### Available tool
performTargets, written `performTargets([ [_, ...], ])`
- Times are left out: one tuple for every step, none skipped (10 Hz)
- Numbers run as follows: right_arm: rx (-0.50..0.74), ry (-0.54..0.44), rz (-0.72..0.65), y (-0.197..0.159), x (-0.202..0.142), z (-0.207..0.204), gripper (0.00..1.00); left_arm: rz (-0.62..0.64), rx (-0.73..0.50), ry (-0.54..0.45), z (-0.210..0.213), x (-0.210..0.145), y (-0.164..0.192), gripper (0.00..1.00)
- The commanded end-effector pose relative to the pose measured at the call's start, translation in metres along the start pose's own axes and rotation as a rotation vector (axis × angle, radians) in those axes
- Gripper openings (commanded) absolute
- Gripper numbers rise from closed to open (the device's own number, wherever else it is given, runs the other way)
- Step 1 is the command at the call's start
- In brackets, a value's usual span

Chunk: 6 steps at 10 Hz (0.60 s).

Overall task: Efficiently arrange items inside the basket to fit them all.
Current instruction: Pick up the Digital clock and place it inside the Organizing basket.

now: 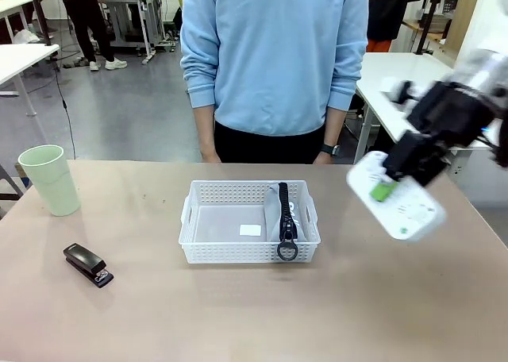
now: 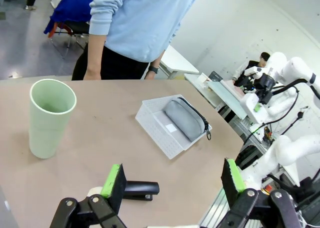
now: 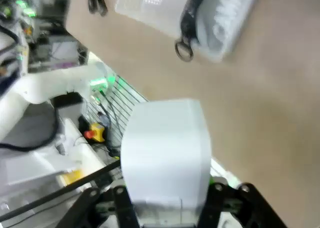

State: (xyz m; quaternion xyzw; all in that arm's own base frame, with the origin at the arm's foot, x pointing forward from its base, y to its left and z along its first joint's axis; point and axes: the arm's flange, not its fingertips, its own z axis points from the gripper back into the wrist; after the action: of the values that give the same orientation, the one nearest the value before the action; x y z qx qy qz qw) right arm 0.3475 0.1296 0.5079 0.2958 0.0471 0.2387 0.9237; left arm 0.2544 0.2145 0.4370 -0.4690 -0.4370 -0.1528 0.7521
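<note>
The white box [image 1: 413, 215] hung clear above the counter [image 1: 381, 298], at about 3 o'clock from the basket [image 1: 238, 255] and tilted, pinched between the right jaws, whose green pads pressed on its broad faces near one end. It looked rigid, smooth-skinned and probably light, so it should not give under the squeeze but could slip or swing. A hold across the narrow thickness nearer its middle would likely steady it better for lowering. The grey pouch [image 1: 284, 215] stood on edge along the basket's 3 o'clock wall, its ring pull drooping over the near rim. Being soft, it could likely be pressed flatter against that wall, leaving the open floor towards 9 o'clock for the box. The black stapler [image 1: 88, 265] lay on the counter at about 8 o'clock from the basket, small, hard and best taken across its body. The pale green cup [image 1: 49, 179] stood upright near 10 o'clock, thin-walled and easy to tip. The left jaws stood spread wide and empty, held back from the stapler. A person [image 1: 274, 60] stood at 12 o'clock.
</note>
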Motion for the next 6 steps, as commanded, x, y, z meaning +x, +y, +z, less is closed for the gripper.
performTargets([
  [-0.052,0.053,0.154,0.016,0.065,-0.020,0.52,-0.022,-0.010,-0.021,0.000,0.002,-0.001,1.00],
  [-0.093,0.085,0.233,0.034,0.090,-0.040,0.52,-0.022,-0.010,-0.021,0.000,0.002,-0.001,1.00],
  [-0.146,0.115,0.298,0.056,0.117,-0.065,0.52,-0.022,-0.010,-0.021,0.000,0.002,-0.001,1.00],
  [-0.208,0.141,0.338,0.075,0.141,-0.086,0.52,-0.022,-0.010,-0.021,0.000,0.002,-0.001,1.00],
  [-0.267,0.173,0.369,0.092,0.166,-0.110,0.52,-0.022,-0.010,-0.021,0.000,0.002,-0.001,1.00],
  [-0.336,0.186,0.390,0.104,0.190,-0.134,0.52,-0.022,-0.010,-0.021,0.000,0.002,-0.001,1.00],
])
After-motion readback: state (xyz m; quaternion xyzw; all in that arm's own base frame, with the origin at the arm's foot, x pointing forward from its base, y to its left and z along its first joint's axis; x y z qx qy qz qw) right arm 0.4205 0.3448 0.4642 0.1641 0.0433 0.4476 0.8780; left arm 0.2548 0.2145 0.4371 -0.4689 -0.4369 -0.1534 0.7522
